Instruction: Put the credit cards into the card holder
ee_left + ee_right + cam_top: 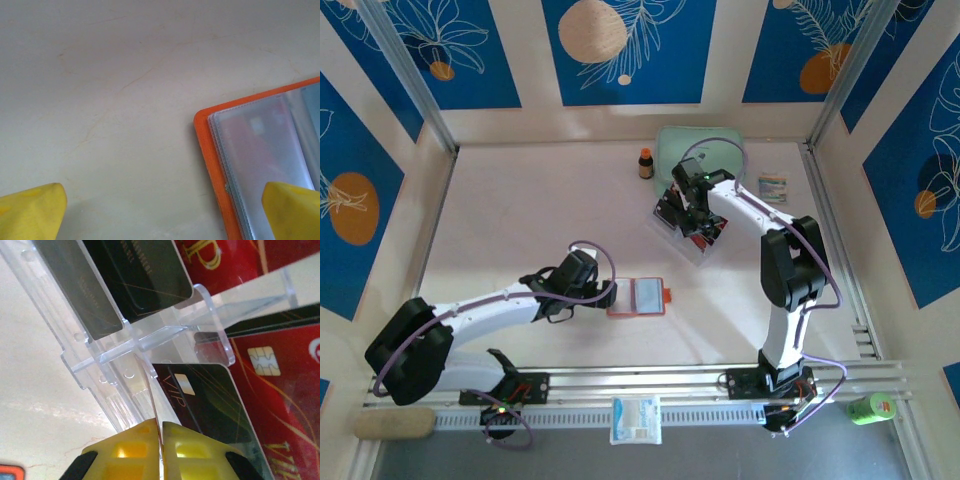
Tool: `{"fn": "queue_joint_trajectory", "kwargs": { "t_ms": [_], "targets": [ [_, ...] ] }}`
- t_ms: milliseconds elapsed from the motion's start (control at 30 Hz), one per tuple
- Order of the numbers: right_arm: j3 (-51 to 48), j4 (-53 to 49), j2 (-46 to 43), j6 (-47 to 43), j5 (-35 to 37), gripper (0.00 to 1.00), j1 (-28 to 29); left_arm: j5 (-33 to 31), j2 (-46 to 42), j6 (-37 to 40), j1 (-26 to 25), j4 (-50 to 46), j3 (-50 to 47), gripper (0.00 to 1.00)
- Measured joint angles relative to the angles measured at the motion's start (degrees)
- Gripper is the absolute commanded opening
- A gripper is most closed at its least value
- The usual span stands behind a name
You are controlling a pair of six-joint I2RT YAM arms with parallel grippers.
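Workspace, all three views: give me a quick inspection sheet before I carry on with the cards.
Surface: pale table, faintly scuffed.
Job's things: orange card holder lies open and flat by the left claw; red and black credit cards sit in the clear tray.
Clutter: brown bottle, mint-green pouch, small packet at the far side; white packet and green object by the near edge.
Claws: left claw open, one fingertip over the card holder; right claw shut at the tray, thin edge between its fingers, card or tray wall unclear.
Cables: purple cable loops on both arms, no snag seen.
Surroundings: blue leaf-print wall panels.
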Motion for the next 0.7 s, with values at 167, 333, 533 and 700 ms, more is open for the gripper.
{"fn": "queue_joint_trajectory", "kwargs": {
  "t_ms": [167, 333, 533, 700],
  "targets": [
    [-0.5, 0.7, -0.5, -1.4, -2.0, 0.02, 0.2, 0.0, 0.0, 0.0, 0.0, -0.1, 0.0, 1.00],
    [-0.5, 0.7, -1.8, -2.4, -2.2, 0.00, 0.8, 0.0, 0.0, 0.2, 0.0, -0.6, 0.1, 1.00],
    [0.0, -0.4, -6.6, -2.6, -2.5, 0.00, 1.9, -0.4, 0.0, 0.2, 0.0, -2.0, 1.1, 1.00],
    [-0.1, -0.1, -12.2, 0.4, -6.5, 0.00, 3.1, -0.6, 0.0, 0.9, 0.0, -3.0, 2.3, 1.00]
  ]
}}
